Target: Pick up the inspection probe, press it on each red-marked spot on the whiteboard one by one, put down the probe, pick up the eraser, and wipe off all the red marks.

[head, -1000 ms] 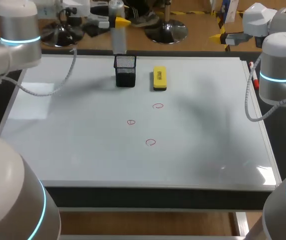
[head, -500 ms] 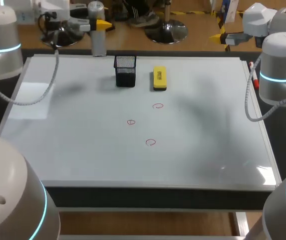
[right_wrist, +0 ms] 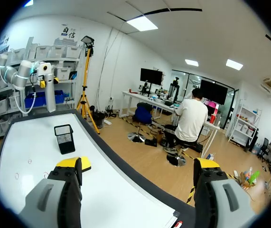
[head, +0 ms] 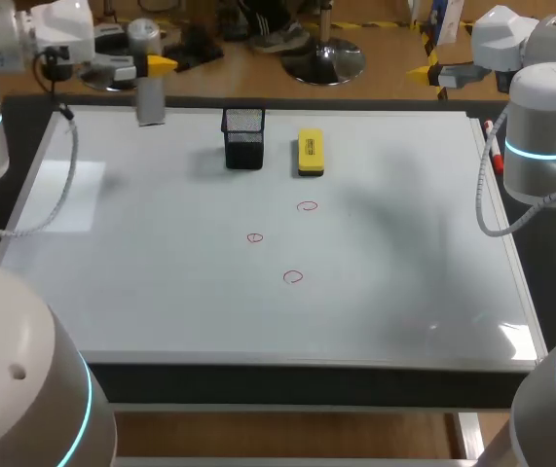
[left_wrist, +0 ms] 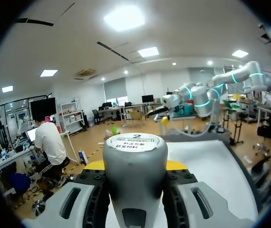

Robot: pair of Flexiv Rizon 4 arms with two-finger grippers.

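**Three Cameras Ring One Whiteboard**

The head camera looks down from above and behind on the whole whiteboard (head: 161, 292). The wrist cameras sit at the board's far corners, facing each other. The left one, close on its inspection probe (left_wrist: 134, 175), takes in the right arm (left_wrist: 197, 102). The right one takes in the left arm (right_wrist: 19, 76). All three share the board.

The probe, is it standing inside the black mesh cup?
No, the probe is held in the left gripper, away from the black mesh cup.
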